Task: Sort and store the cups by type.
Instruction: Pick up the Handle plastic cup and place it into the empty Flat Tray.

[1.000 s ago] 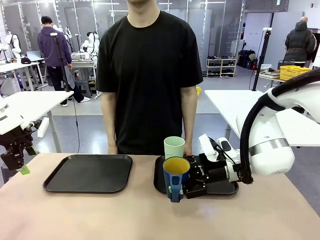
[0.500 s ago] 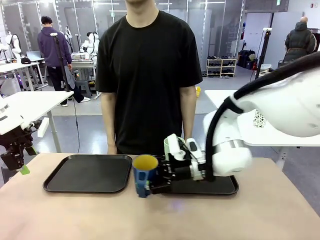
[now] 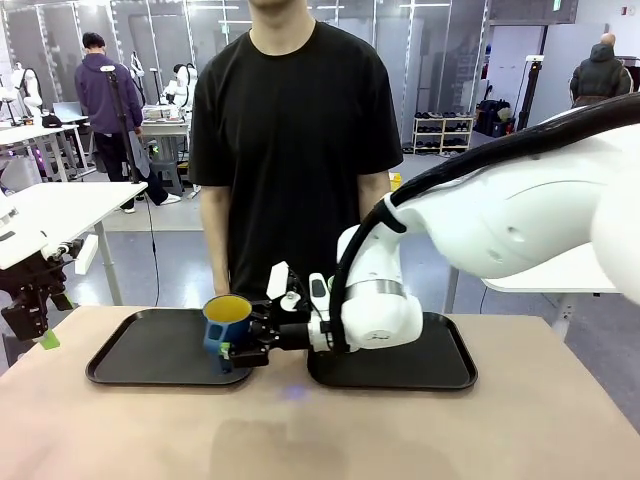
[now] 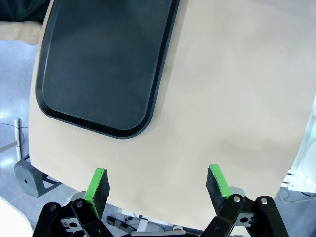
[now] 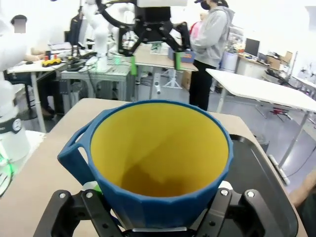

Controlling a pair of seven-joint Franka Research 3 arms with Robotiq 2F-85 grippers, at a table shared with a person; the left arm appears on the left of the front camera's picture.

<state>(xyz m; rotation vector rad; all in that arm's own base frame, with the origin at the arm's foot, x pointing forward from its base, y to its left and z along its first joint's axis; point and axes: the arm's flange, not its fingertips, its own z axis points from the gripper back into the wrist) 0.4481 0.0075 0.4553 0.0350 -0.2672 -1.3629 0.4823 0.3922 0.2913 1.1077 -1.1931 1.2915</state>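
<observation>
**Blue mug carried over the left tray**

The dark blue mug (image 3: pixel 227 330) — yellow inside, handle to one side — is clamped low on its body in the right hand (image 3: pixel 238 350), the jaws pressed to either side of it, as the right wrist view shows (image 5: pixel 158 173). The arm reaches across the middle from the robot's right, and the mug hangs upright above the near right corner of the left tray (image 3: pixel 130 360); whether its base touches the tray I cannot tell. The right tray (image 3: pixel 440 368) lies just beside the left one on the tabletop (image 3: pixel 320 440). A person (image 3: pixel 295 140) stands at the far side, arms down.

The left hand (image 4: pixel 157 185) hangs off the tabletop's left edge, its green pads wide apart and holding nothing.

By my reading, the step in hand is storing the mug on the left tray. The next move calls for lowering it until the base sits flat within the tray's rim, then parting the jaws and drawing back along the approach line — without catching the handle or tipping the mug.
</observation>
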